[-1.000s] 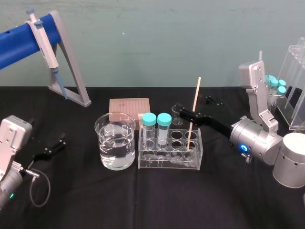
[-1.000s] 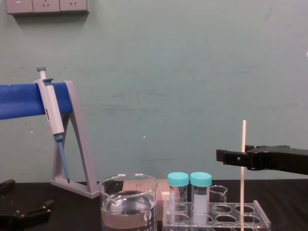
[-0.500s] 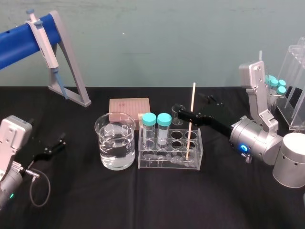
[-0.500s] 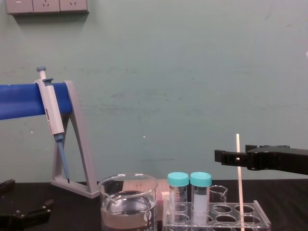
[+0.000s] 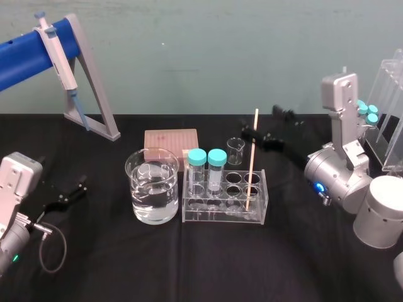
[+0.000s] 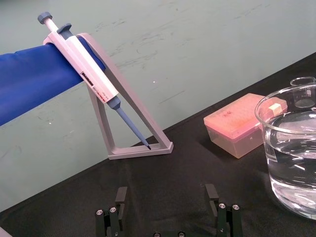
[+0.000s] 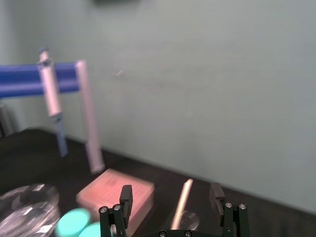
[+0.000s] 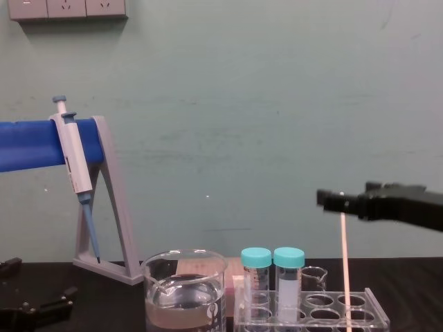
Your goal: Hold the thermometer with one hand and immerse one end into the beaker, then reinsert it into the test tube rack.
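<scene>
Pale teal wall [image 8: 242, 104], faintly scuffed; white sockets [image 8: 66, 8] high on it; black tabletop [image 5: 189, 264], evenly lit

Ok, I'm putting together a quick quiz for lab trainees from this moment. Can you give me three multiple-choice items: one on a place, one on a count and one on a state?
1. At which part of the test tube rack does the thermometer stand?
A) its left end
B) its middle
C) its right end

2. How many teal-capped tubes stand in that rack?
A) one
B) two
C) four

3. What is the state of the right hand?
A) open
B) shut on the thermometer
C) shut on a capped tube

Answers:
1. C, the rod rises from a hole in the rightmost column.
2. B, two caps sit side by side at the left end.
3. A, the right wrist view shows gaps between both jaws and the rod.
</scene>
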